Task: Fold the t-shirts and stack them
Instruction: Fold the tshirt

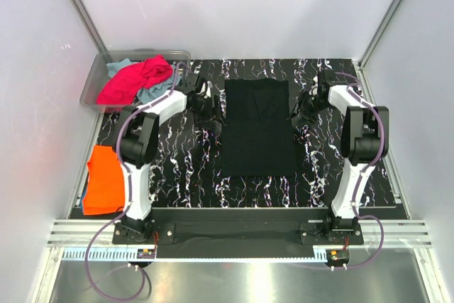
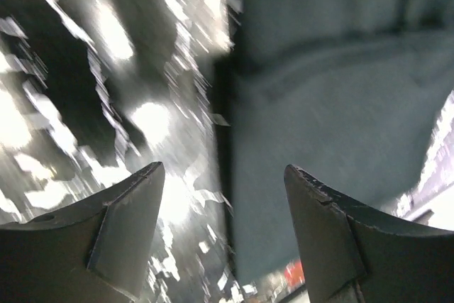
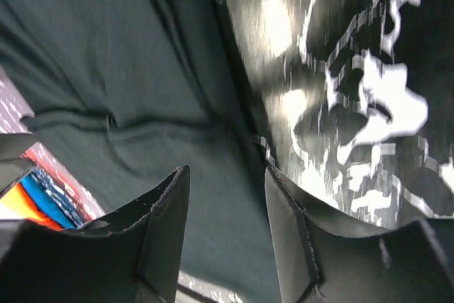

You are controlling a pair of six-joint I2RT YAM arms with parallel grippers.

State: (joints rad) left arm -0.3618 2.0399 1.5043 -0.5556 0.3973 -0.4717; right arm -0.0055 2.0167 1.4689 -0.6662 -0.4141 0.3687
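Table (image 1: pixel 177 168): black, white-veined surface. Lying on it: black shirt (image 1: pixel 257 129) flat at centre; bin (image 1: pixel 96 79) at upper left; orange shirt (image 1: pixel 105 179) atop blue shirt (image 1: pixel 85 202) at left edge.

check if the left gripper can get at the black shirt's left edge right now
Probably yes. The left gripper hangs open right at the black t-shirt, by its left edge, and nothing shows between them but the table.

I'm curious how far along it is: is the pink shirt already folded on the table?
No, the pink shirt lies crumpled in the clear bin at the far left.
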